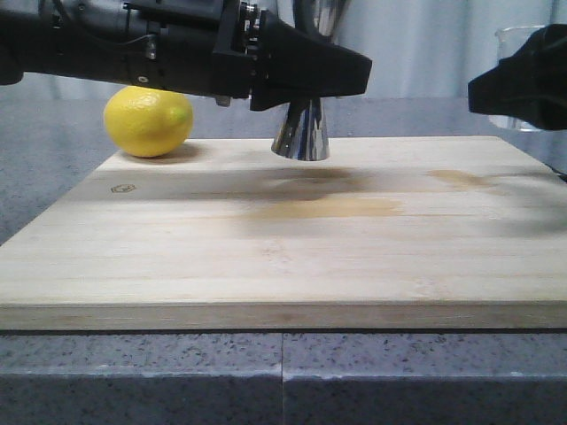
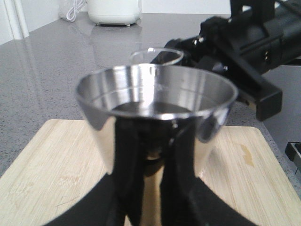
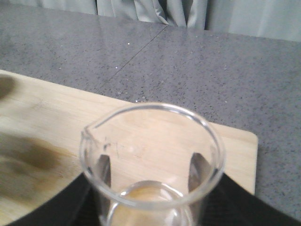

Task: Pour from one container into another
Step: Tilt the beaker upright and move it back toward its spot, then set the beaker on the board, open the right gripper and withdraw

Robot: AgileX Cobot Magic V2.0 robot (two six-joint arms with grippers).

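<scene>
Left gripper clenched on steel jigger, right gripper grasping glass beaker, faint unreadable beaker markings

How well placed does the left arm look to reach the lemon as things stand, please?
Probably not now: the left gripper is shut on the jigger. The lemon lies just beneath that arm, with nothing else blocking it.

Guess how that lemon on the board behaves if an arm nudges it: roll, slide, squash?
The lemon looks rounded and oval, so it would probably roll or wobble rather than slide. It lies on the cutting board's far left corner, so the board edge would not stop it. The rind looks firm and glossy, likely not squashing under a light push.
</scene>
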